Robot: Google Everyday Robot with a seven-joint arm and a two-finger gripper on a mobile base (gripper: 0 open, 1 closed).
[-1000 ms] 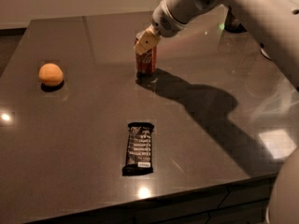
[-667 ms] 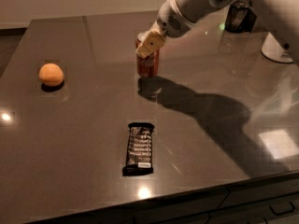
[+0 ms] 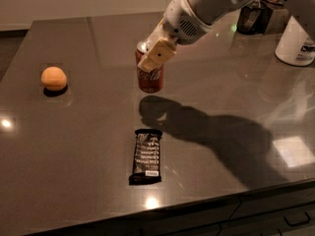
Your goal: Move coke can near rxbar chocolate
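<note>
Gripper (image 3: 150,62) at rear-center of the table (image 3: 74,141), clamped around the coke can (image 3: 150,82) near its top; one cream finger (image 3: 156,55) lies diagonally across the can's front, the other is hidden behind. Can upright, seems slightly off the surface, dark shadow just below it. Rxbar chocolate (image 3: 146,156) lies flat toward the front edge, directly in front of the can, well apart. Orange fruit (image 3: 53,78) far left. White bottle (image 3: 298,43) at right edge.
</note>
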